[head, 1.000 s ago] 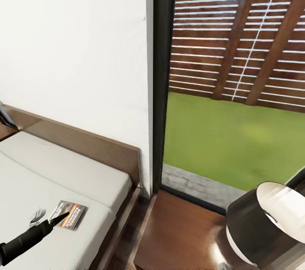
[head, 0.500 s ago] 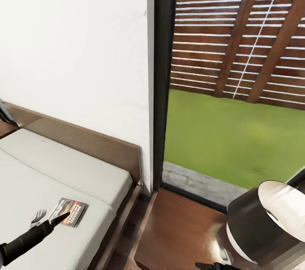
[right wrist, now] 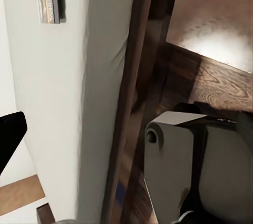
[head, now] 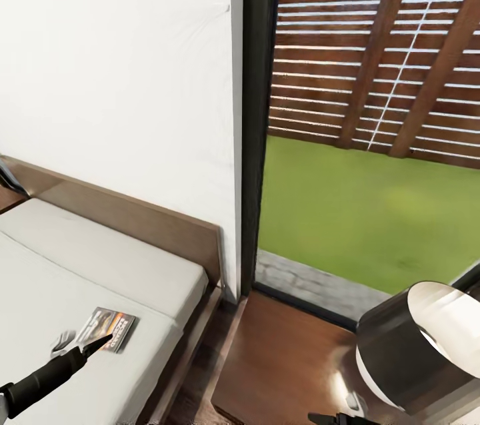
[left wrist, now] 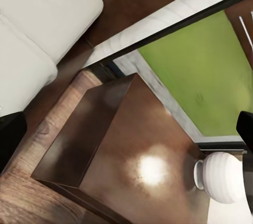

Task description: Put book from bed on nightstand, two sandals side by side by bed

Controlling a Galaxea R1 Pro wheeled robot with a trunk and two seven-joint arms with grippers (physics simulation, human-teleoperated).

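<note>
The left end effector point(head: 81, 343), its dark fingers spread, hovered just near-left of the thin grey-white paperback book with an orange band point(head: 109, 329), which lay on the off-white mattress of the dark-framed bed point(head: 100, 265), long axis running far-left to near-right.

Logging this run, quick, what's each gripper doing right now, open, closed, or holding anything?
Left gripper: open, empty, fingers spread just beside the book on the bed.
Right gripper: barely in view at the head view's lower edge; state cannot be told.
</note>
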